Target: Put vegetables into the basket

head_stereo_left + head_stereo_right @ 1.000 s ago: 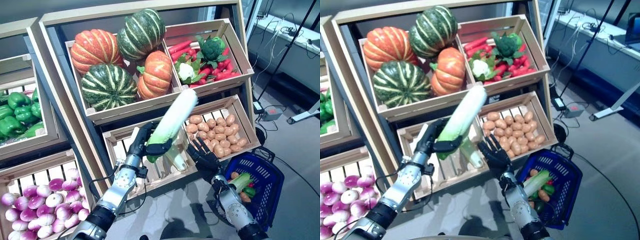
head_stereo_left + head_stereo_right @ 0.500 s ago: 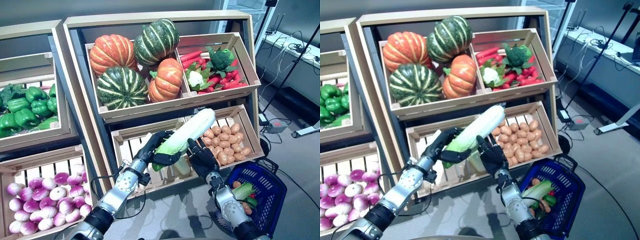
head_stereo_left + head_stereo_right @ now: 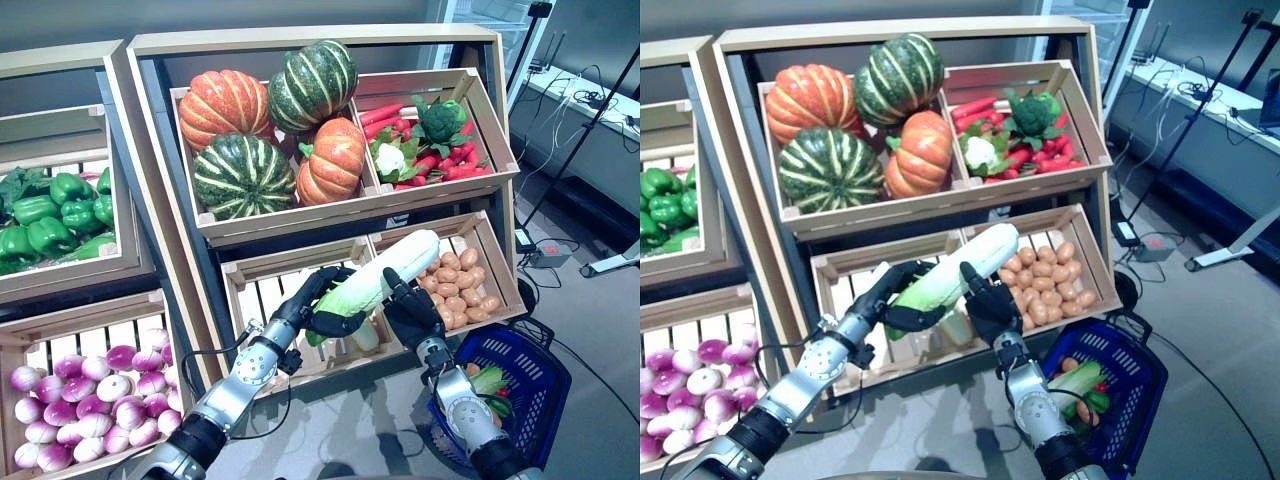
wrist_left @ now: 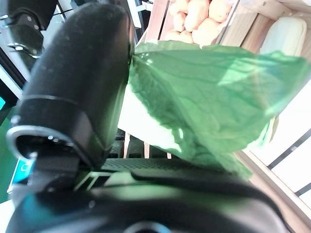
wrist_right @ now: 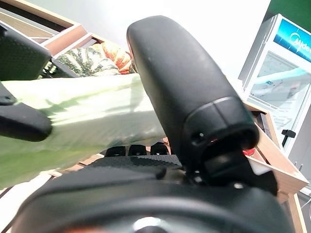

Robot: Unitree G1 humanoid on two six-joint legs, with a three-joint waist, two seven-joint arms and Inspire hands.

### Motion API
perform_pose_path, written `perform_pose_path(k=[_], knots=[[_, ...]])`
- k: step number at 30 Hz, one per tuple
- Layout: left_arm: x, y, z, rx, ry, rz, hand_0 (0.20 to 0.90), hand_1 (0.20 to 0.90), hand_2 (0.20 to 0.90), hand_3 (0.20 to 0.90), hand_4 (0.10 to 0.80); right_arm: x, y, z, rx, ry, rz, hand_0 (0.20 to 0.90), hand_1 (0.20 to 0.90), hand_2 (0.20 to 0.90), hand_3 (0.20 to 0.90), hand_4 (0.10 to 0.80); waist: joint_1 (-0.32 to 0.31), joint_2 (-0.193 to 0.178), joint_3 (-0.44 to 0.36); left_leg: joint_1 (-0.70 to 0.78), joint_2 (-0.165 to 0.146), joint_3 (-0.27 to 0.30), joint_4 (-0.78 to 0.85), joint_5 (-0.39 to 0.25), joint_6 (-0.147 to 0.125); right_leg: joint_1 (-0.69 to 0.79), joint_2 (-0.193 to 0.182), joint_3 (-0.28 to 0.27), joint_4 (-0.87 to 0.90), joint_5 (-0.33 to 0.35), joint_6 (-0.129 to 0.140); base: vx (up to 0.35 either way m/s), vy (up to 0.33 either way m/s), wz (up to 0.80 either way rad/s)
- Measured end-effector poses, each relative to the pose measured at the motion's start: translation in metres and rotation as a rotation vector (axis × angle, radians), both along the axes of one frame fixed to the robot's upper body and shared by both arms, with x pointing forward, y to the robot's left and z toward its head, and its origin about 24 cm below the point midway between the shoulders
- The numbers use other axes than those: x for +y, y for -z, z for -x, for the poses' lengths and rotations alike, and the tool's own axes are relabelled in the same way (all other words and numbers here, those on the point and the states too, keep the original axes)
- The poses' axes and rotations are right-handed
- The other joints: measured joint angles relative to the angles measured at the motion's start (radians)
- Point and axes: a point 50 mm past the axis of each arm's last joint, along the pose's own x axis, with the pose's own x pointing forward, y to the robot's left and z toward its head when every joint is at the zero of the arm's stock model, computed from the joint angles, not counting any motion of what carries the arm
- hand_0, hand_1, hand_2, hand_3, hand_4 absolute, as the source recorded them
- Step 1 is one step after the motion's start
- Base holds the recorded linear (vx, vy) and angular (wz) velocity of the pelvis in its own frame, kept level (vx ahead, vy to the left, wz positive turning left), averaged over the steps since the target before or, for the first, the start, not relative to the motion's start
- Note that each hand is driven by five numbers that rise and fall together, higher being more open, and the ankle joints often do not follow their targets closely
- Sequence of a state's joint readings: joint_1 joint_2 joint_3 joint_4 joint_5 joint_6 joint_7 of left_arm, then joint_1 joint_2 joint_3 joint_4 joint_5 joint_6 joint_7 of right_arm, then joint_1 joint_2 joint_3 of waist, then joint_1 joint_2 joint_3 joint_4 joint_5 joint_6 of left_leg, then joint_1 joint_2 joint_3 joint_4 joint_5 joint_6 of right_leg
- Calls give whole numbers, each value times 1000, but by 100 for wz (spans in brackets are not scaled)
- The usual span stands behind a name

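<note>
A long pale green and white cabbage (image 3: 385, 275) is held tilted in front of the stand's lower crates. My left hand (image 3: 315, 300) is shut on its leafy green end; its wrist view shows the leaves (image 4: 204, 97) against the thumb (image 4: 77, 87). My right hand (image 3: 418, 318) meets the cabbage at its middle. Its wrist view shows the cabbage (image 5: 87, 111) between its thumb (image 5: 180, 82) and fingers. The blue basket (image 3: 545, 365) stands on the floor at the lower right. It holds a green and white vegetable (image 3: 487, 380) and orange ones.
The wooden vegetable stand (image 3: 300, 215) with slanted crates rises just behind both hands. A second stand (image 3: 70, 270) is at the left. Grey floor (image 3: 590, 310) lies to the right of the basket, with cables and a stand's foot beyond.
The cabbage has swung down and to the right, from steeply tilted to less steeply tilted. My right hand has risen from beside it and met its middle. The camera has also shifted.
</note>
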State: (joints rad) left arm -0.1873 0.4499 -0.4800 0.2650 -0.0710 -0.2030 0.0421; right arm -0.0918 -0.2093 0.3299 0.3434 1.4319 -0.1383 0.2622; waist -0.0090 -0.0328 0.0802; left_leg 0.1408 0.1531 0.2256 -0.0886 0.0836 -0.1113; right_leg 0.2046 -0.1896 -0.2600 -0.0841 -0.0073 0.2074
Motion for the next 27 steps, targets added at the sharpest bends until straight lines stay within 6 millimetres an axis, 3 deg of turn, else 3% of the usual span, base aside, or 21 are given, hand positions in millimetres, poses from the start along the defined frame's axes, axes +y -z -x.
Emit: perform_pose_path(k=[5,6,7,8,27], knots=[[0,-1,2,-9,32,-9,300,300,300,300,400,-6,-4,-4,-20,10,20,900,900,900,900,800,-1,0,0,-1,0,-1,0,0,0,0,0,0,0,0,0,0,0,0],[0,-2,2,-13,47,-14,300,300,300,300,400,-7,-6,-5,-27,26,11,829,829,829,829,753,-1,0,0,-1,0,-1,0,0,0,0,0,0,0,0,0,0,0,0],[-1,-2,3,-15,65,-20,300,300,300,300,400,-8,-7,-7,-27,45,-16,829,829,829,829,753,0,0,0,-1,0,-1,0,0,0,0,0,0,0,0,0,0,0,0],[-2,-3,4,-16,82,-25,300,300,300,300,400,-10,-8,-7,-33,65,-31,300,300,300,300,400,0,0,0,-2,0,-2,0,0,0,0,0,0,0,0,0,0,0,0],[-15,-12,5,-69,142,5,300,300,300,300,400,-18,-12,-8,-112,135,-79,300,300,300,300,400,2,24,0,-11,-1,-10,0,4,1,-2,0,1,-4,0,0,0,0,0]])
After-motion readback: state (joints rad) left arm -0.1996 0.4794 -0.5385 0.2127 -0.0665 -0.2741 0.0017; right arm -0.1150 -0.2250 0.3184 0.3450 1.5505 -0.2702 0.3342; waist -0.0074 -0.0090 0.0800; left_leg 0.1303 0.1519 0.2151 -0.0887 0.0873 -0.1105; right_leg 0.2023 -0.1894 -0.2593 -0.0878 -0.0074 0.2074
